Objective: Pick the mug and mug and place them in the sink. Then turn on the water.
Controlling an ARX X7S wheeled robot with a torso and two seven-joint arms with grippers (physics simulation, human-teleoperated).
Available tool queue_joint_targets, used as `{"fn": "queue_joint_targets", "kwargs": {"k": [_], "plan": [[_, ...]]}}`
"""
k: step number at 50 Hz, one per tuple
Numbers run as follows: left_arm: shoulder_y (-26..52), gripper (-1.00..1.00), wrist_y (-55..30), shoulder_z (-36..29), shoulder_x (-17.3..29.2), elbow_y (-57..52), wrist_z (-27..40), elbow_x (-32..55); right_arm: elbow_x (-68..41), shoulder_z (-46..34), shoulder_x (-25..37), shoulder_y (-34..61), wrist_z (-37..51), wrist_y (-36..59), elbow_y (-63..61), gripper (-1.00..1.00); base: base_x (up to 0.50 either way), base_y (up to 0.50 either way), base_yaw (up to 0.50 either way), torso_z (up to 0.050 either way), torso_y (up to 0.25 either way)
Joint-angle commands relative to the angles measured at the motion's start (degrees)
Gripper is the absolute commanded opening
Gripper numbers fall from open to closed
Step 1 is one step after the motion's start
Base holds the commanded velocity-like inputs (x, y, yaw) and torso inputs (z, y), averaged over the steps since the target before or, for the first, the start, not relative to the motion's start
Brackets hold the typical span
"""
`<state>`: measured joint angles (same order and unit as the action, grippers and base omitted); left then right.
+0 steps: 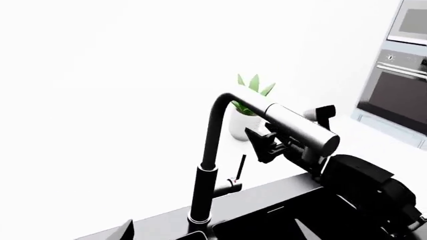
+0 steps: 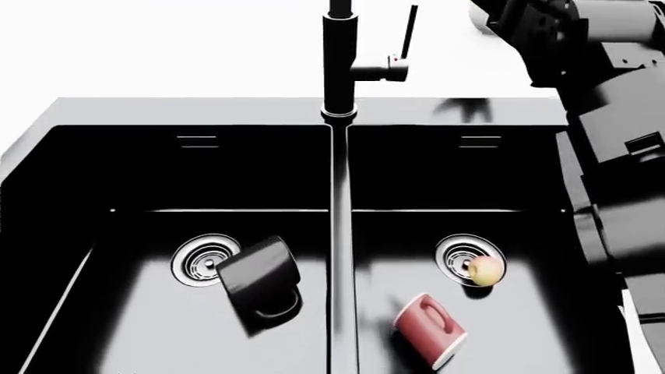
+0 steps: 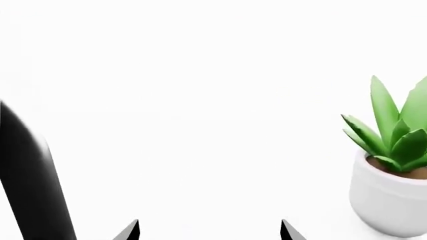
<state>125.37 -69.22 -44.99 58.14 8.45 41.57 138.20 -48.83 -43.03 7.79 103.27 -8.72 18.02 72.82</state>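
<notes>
Black mug (image 2: 260, 284) and red mug (image 2: 428, 327) lie in sink (image 2: 104, 117). Right hand (image 1: 293, 131) wide near spout (image 1: 300, 127), not lever (image 2: 406, 35); could miss it. Left hand: can't tell.

Flooded with flat, even brightness from no visible source — counter and wall blown out to featureless white in all three views, so the plant pot (image 3: 390, 200) nearly melts into its background. Deep black across the sink (image 2: 93, 117) at centre frame, broken by soft pale sheens on the basin floors, bright glints on the drain rings and a faint dark shadow upper right. Slightly soft, render-smooth edges throughout — near tap (image 3: 30, 180) blurred at lower left.
</notes>
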Motion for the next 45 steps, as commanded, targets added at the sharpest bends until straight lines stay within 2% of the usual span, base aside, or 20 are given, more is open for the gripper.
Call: {"fn": "queue_joint_targets", "kwargs": {"k": [1, 13, 37, 45], "plan": [[1.08, 1.00, -1.02, 0.56, -0.29, 0.47, -0.09, 0.00, 0.87, 0.96, -0.37, 0.59, -0.37, 0.82, -0.68, 1.00, 0.00, 0.00, 0.00, 0.000, -0.131], [1.27, 1.00, -1.52, 1.24, 0.16, 0.55, -0.16, -0.06, 1.81, 0.91, -2.88, 2.24, -2.26, 0.48, 1.59, 1.00, 0.00, 0.00, 0.00, 0.000, -0.132], [0.59, 1.00, -1.80, 2.33, 0.11, 0.33, -0.73, -0.68, 3.19, 1.82, -2.56, 1.62, -2.02, 1.05, 1.00, 1.00, 0.00, 0.00, 0.00, 0.000, -0.154], [0.88, 1.00, -1.81, 2.32, -0.18, 0.61, -0.32, -0.22, 3.19, 2.34, -1.35, 1.21, 0.51, 1.59, -0.07, 1.00, 0.00, 0.00, 0.00, 0.000, -0.131]]}}
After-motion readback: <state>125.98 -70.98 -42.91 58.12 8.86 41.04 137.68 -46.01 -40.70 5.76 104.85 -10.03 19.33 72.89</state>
